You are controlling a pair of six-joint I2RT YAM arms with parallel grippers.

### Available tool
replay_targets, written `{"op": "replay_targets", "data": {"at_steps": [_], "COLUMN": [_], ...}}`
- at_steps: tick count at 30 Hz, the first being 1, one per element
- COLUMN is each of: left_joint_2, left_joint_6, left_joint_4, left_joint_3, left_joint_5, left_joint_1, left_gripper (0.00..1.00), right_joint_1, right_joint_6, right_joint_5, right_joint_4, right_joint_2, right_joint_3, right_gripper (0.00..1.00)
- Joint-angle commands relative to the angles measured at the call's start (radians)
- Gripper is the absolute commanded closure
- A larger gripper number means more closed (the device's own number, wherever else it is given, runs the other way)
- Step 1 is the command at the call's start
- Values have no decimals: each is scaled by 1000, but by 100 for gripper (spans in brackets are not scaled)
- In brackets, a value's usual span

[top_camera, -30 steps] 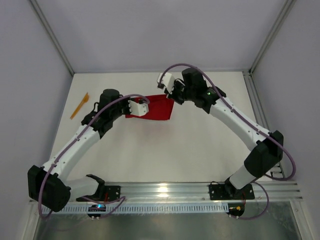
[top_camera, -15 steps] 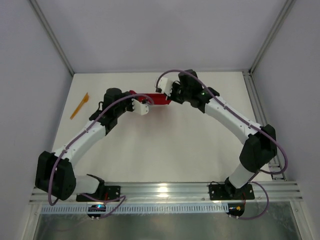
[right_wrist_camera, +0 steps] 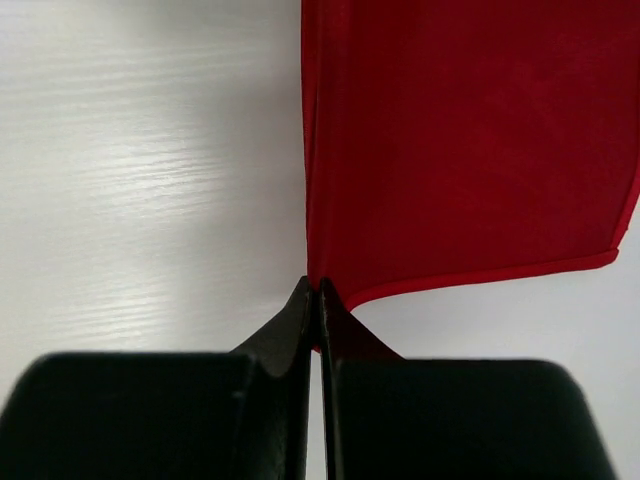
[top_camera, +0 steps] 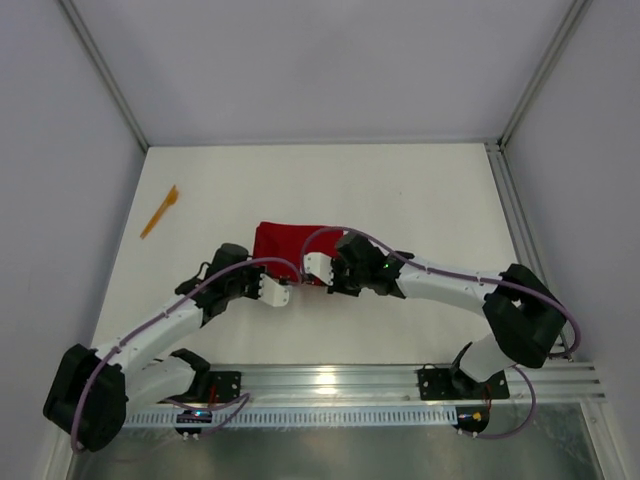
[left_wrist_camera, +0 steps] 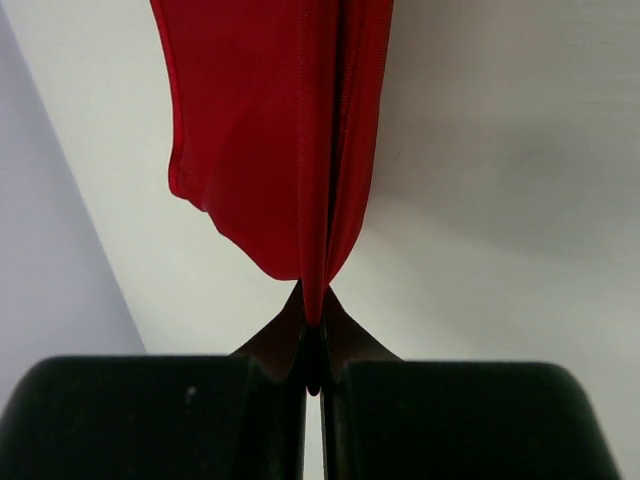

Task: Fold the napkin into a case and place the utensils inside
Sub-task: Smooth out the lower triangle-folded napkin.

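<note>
Top external: L pincer (top_camera: 284,292) & R pincer (top_camera: 312,272) both clamped on napkin (top_camera: 283,242) near edge; orange utensil well apart.

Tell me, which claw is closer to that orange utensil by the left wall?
Left. The left gripper pinches the near edge of the red napkin, down-right of the orange utensil; the right gripper pinches the same edge farther right.

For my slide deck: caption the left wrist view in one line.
Left pincer shut on the edge of a bright red soft cloth napkin against the white tabletop.
</note>
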Motion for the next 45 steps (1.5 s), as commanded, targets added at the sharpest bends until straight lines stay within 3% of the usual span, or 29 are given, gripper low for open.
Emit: {"op": "replay_targets", "data": {"at_steps": [1, 7, 16, 23, 29, 34, 38, 39, 44, 45], "left_joint_2": [-94, -177, -131, -24, 50, 124, 136, 134, 127, 122], "left_joint_6": [-59, -115, -210, -158, -126, -71, -65, -81, -91, -100], "left_joint_4": [-202, -463, -811, -966, -977, -980, -948, -945, -994, -996], "left_joint_3": [3, 9, 163, 236, 291, 316, 310, 316, 359, 370], "left_joint_5": [-8, 110, 216, 213, 218, 166, 143, 169, 242, 247], "left_joint_1": [19, 17, 19, 34, 53, 76, 77, 77, 77, 77], "left_gripper": [100, 100, 100, 100, 100, 98, 75, 64, 38, 29], "right_joint_1": [8, 31, 45, -38, -104, -113, -108, -102, -99, -99], "right_joint_6": [102, 197, 195, 122, 122, 117, 139, 140, 158, 160], "right_joint_5": [-14, -112, -330, -430, -539, -516, -526, -534, -591, -591], "right_joint_4": [-28, -57, -252, -389, -352, -366, -337, -326, -307, -306], "right_joint_2": [-71, -81, -51, 119, 179, 202, 198, 198, 213, 215], "right_joint_3": [-44, -61, 27, 191, 215, 222, 206, 205, 218, 223], "right_gripper": [97, 97, 97, 97, 97, 97, 97, 97, 97, 97]}}
